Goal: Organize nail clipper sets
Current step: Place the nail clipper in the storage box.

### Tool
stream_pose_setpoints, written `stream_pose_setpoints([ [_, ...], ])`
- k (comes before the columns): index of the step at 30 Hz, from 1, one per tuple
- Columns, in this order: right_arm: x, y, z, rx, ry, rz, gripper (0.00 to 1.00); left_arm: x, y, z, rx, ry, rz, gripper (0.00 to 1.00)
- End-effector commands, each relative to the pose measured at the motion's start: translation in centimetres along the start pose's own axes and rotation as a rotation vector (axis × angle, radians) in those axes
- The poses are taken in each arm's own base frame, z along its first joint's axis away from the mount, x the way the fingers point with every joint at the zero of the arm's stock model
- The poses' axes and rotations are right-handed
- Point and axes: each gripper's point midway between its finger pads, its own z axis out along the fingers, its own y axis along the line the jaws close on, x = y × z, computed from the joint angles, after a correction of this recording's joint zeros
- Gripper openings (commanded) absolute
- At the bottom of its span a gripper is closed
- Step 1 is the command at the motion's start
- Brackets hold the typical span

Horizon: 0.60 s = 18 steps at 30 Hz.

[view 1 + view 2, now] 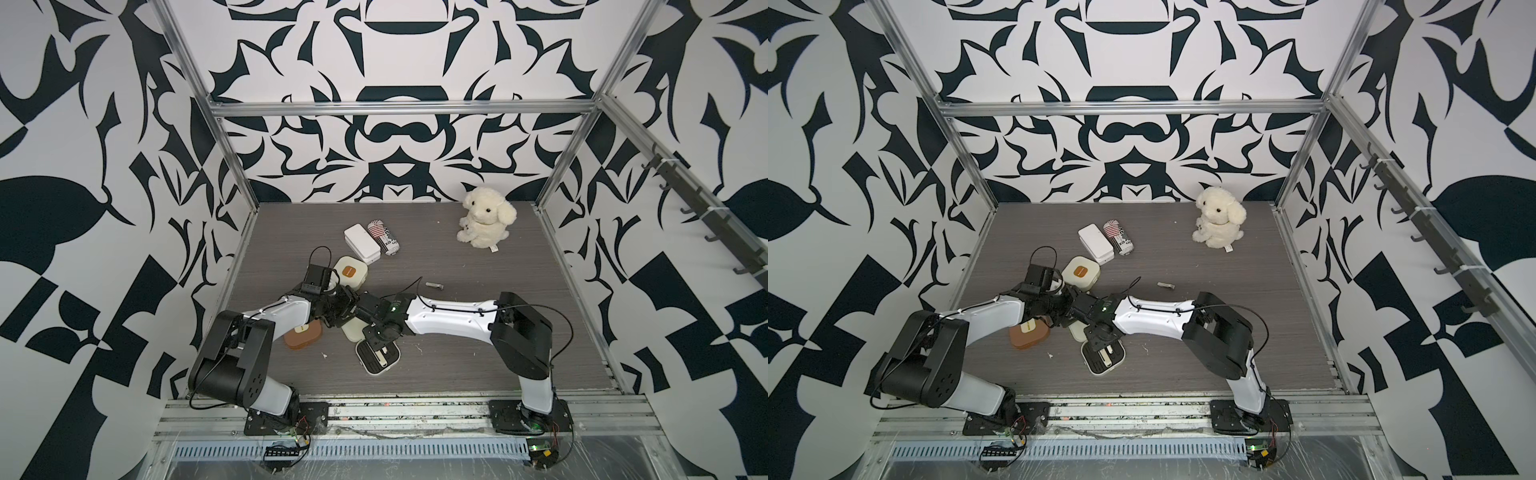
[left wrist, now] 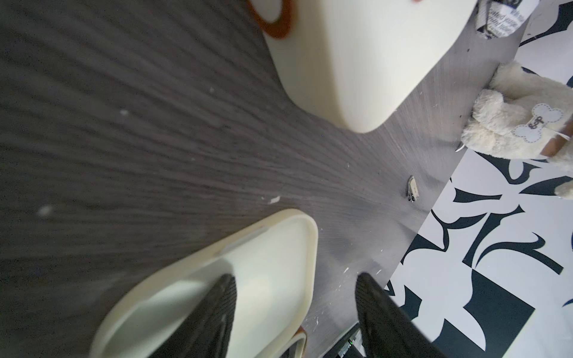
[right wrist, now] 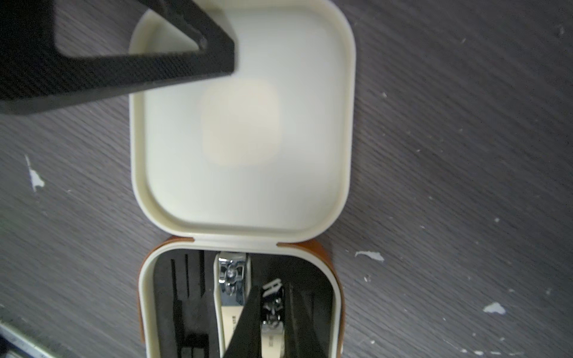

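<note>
Three cases, three clippers. Leftmost, one tan case lies shut, with one closed cream case behind it. My left gripper stands open astride the lid rim of one open cream case. My right gripper pinches one clipper over the black insert, beside one seated clipper. One loose clipper lies farther right.

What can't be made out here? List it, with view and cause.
- Both top views: tan case half hidden under the left arm.
- Right wrist view: open case's base cut off by the frame edge.
- Both top views: loose metal piece too small to identify.
</note>
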Motion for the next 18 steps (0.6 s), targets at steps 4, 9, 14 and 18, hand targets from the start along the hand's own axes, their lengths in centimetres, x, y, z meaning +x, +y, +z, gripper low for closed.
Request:
stream_pose_setpoints([
  [4, -0.1, 0.3, -1.3, -0.025, -0.043, 0.012, 0.06, 0.9, 2.3, 0.3, -0.066, 0.02, -0.025, 0.66],
  [9, 0.3, 0.1, -1.8, -0.032, -0.044, 0.01, 0.06, 0.8, 2.4, 0.2, -0.073, 0.016, -0.027, 0.66],
  [14, 0.7, 0.2, -2.1, -0.046, -0.031, 0.002, 0.06, 0.7, 2.8, 0.2, -0.094, 0.008, -0.033, 0.65],
  [18, 1.4, 0.2, -2.2, -0.051, -0.008, -0.001, 0.06, 0.7, 3.3, 0.4, -0.114, 0.008, -0.039, 0.65],
])
